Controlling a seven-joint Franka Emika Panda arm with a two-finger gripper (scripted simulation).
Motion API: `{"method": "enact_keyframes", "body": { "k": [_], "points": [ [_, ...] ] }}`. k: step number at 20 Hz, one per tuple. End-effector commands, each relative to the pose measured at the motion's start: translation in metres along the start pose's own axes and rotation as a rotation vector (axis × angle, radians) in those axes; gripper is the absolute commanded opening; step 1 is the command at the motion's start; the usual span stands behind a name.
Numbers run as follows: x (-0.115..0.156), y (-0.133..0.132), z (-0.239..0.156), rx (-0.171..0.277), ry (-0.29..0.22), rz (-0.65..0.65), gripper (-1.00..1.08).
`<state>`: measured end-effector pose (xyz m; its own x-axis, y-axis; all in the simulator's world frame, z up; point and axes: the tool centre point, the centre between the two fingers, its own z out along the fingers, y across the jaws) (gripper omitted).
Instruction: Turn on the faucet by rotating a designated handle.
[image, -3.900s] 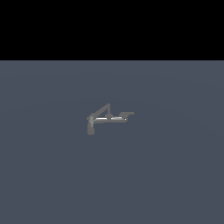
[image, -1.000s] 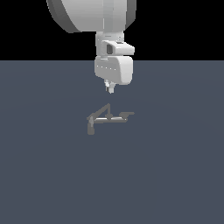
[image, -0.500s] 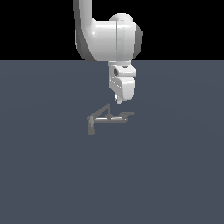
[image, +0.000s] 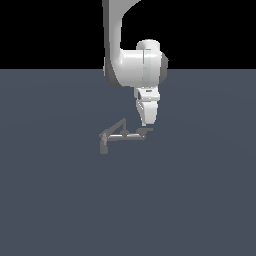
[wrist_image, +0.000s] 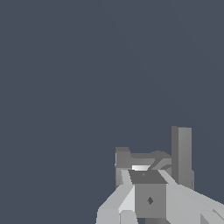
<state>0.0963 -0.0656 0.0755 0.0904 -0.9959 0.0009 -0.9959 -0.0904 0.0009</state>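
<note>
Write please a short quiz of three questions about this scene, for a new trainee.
1. True or false: the gripper hangs just above the handle in the exterior view.
2. The stubby cylinder of the faucet sits at which end in the exterior view? A) that view's left B) that view's right
3. Fill in: the floor under the faucet is dark ____-grey.

Key
1. True; whether the fingers touch the handle cannot be told.
2. A
3. blue

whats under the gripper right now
Directly below the gripper sits the faucet's end at the exterior view's right, where the handle is. In the wrist view the fingers cover part of the fixture, so any contact cannot be seen.
</note>
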Motion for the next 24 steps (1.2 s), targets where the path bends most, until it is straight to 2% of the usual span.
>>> {"method": "enact_keyframes", "body": {
  "k": [1,16,24],
  "points": [
    [0.007,-0.005,0.007,0.001,0.0,0.03,-1.0],
    [0.015,-0.01,0.015,0.001,-0.001,0.062,-1.0],
    [0.031,0.014,0.015,0.001,-0.001,0.062,-1.0]
  ]
}}
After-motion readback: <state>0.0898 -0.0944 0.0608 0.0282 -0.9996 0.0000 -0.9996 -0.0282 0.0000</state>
